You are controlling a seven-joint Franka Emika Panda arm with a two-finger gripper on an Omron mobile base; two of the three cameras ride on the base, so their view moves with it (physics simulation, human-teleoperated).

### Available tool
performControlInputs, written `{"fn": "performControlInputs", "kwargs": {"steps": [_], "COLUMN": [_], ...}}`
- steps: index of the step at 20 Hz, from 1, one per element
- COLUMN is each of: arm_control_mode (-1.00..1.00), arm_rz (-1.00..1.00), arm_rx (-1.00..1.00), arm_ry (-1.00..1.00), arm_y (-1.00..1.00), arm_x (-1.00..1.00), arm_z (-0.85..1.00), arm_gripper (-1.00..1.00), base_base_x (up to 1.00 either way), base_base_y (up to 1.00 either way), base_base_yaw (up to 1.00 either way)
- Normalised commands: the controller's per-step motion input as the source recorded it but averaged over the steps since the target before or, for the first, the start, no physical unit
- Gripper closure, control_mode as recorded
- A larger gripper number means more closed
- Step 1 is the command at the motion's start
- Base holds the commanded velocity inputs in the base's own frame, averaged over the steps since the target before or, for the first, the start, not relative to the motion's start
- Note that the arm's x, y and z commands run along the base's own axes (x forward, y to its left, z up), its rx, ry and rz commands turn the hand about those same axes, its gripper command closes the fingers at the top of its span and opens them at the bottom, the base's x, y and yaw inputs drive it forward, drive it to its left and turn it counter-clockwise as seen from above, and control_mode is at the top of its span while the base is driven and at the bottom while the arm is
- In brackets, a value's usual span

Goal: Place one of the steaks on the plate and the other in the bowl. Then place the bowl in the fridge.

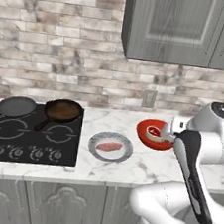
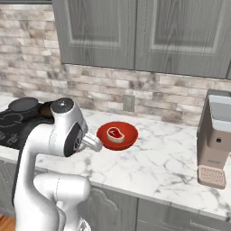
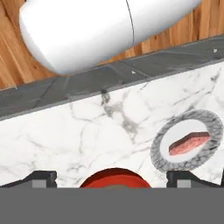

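- The hand (image 3: 112, 177) sits at the bottom edge of the hand view with its two dark fingertips (image 3: 41, 177) set far apart, released and grasping nothing.
- Between those tips, at the bottom centre of the hand view, the rim of the shallow glossy red bowl (image 3: 114, 178) rises into view; the hand is just above it, and whether they touch cannot be told.
- In the left base view the bowl (image 1: 148, 137) lies right of centre, partly covered by the white wrist; in the right base view it lies at centre, just beside the arm's end.
- Inside the bowl lies the rounder red steak with a pale fat rim (image 2: 116, 134), also seen in the left base view (image 1: 154, 131).
- To the right in the hand view, well apart from the bowl, is the flat round grey plate with a speckled rim (image 3: 159, 151); in the left base view it sits at centre (image 1: 93, 146).
- On the plate lies the flat pink-red slab of steak (image 3: 189, 143), also seen in the left base view (image 1: 109, 146).
- Bowl and plate both stand on the white marble bench (image 1: 142, 165).
- At the left of the left base view a black cooktop (image 1: 24, 145) carries two dark frying pans (image 1: 61, 110).
- At the right edge of the right base view stands a grey coffee machine (image 2: 216, 144) on the bench.
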Motion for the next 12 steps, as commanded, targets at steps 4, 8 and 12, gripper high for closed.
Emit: {"fn": "performControlInputs", "kwargs": {"steps": [4, 8, 12], "arm_control_mode": [-1.00, -1.00, -1.00], "arm_rz": [0.34, 0.24, 0.16], "arm_rx": [-0.17, -0.22, -0.15], "arm_ry": [0.00, 0.00, 0.00], "arm_y": [0.32, 0.45, 0.20], "arm_x": [-0.08, 0.00, -0.01], "arm_z": [-0.03, -0.09, -0.04], "arm_gripper": [-1.00, -1.00, -1.00], "base_base_x": [0.00, 0.00, 0.00], "base_base_y": [0.00, 0.00, 0.00], "base_base_yaw": [0.00, 0.00, 0.00]}}
